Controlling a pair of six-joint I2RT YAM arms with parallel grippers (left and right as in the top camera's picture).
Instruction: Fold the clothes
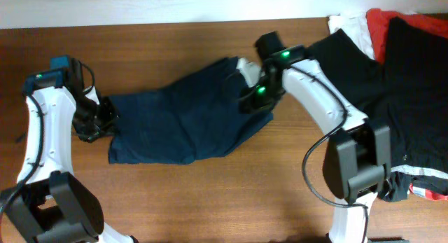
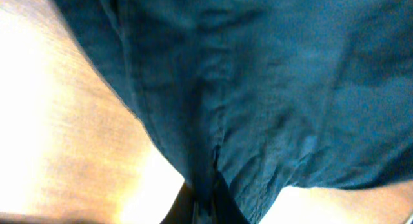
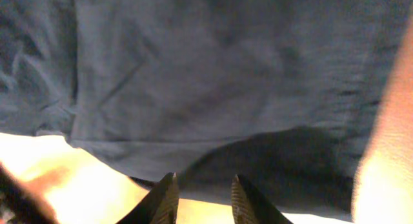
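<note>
Shorts [image 2: 271,82] only partly folded, I judge.
Left jaws pinch the hem, right jaws stand open; other garments [image 1: 413,82] wait at the desk's [image 1: 175,201] far right corner.

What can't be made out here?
1. Left gripper grip: left wrist view, cut off by bottom edge, shorts bunched over it.
2. Pile of clothes: overhead, cut by right edge, right arm covers part.
3. Shorts' pockets: wrist views too close and blurred; overhead too small.
</note>
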